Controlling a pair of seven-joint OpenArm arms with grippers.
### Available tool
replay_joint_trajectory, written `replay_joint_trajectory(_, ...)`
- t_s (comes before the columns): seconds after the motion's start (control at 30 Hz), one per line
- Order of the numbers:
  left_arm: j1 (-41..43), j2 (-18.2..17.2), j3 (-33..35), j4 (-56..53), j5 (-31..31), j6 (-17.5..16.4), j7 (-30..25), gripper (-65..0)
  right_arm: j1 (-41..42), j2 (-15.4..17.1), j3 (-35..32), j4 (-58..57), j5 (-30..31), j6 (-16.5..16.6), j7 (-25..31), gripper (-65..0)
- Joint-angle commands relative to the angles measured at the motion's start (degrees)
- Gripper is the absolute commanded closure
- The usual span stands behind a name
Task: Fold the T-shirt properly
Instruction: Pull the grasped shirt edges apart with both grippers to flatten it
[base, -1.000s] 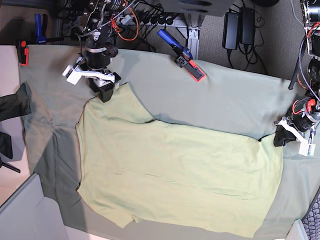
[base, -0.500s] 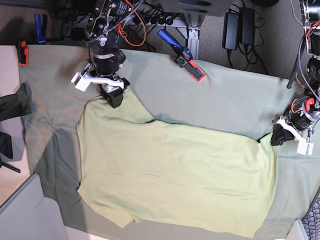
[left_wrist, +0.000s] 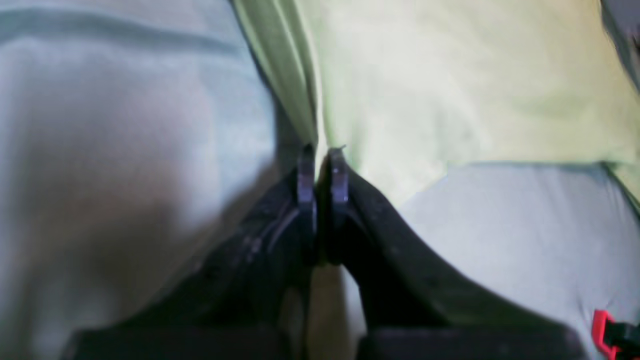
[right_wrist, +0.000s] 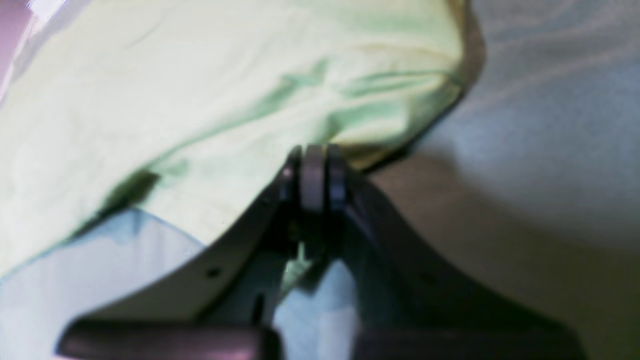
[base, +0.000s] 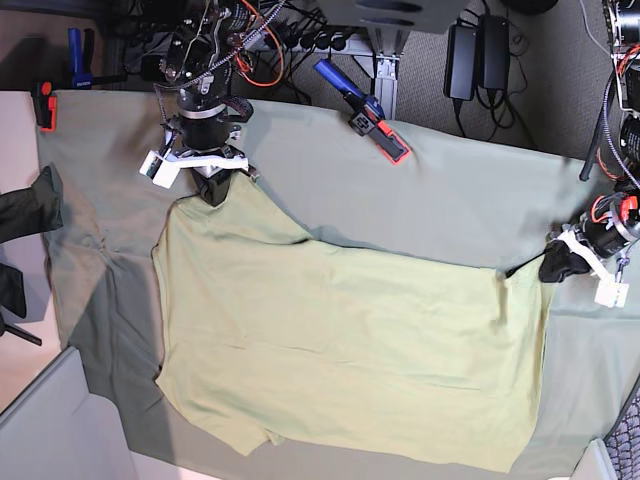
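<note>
I saw my left gripper (base: 553, 268) and right gripper (base: 214, 190) each clamped on opposite T-shirt (base: 350, 350) corners.

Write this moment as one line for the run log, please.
left gripper: shut on T-shirt corner | right gripper: shut on opposite corner | T-shirt: spread on table cloth | fold: not yet made

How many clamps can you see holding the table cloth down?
4: a red clamp at the far left corner, two black ones on the left edge, and a blue-and-red one on the far edge. Others may be hidden.
</note>
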Motion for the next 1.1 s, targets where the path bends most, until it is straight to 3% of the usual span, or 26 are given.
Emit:
replay_joint_trajectory(0.0,0.0,-1.6,-1.2,1.5,-2.0,-1.4,-0.1,0.0,-1.0,1.3,0.1,1.4,1.3,2.7,0.8,0.0)
replay_joint_trajectory(0.27,9.3,-5.5,-4.9,11.6,-9.9,-1.4,3.0,0.0,-10.9,6.6,0.1,10.3,5.3,2.8,-1.7,0.0)
replay_joint_trajectory(0.6,17.1,-5.8,-10.9,18.7,-12.1,-1.4,4.1,0.0,-20.2,7.0,4.6,17.4,7.4,3.5,-3.7,0.0)
replay_joint_trajectory(0.83,18.1,-6.8,-11.3,20.7,-14.4,-1.4,3.8,0.0,-19.1,8.3,6.9,17.6,9.3,3.9,-4.1,0.0)
replay_joint_trajectory(1.07,14.1,-6.7,-11.0,20.6,-13.3,-1.4,3.2,0.0,-11.1,9.8,6.7,17.6,9.3,3.9,-5.5,0.0)
